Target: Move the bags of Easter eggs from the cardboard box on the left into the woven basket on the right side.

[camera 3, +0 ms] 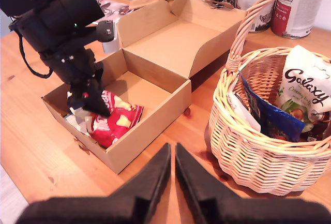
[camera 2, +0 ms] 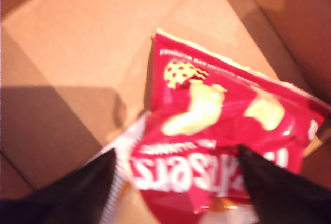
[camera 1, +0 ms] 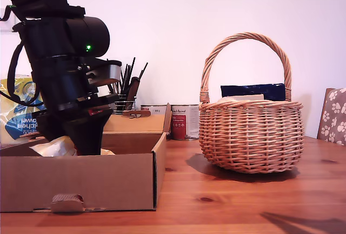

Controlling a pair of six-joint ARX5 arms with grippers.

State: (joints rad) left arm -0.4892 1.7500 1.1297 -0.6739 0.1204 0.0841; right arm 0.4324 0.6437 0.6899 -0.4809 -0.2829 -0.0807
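"Galaxy" in dark script on white bag (camera 3: 305,92) inside woven basket (camera 3: 258,167). Red bag (camera 2: 227,141) in cardboard box (camera 3: 150,131): big white letters, upside down & blurred, only "...sers" legible. Blue-yellow pack (camera 1: 19,112) behind box: "Kitchen Towel", inverted in second wrist view. Tin labels (camera 3: 297,9) too small to read.
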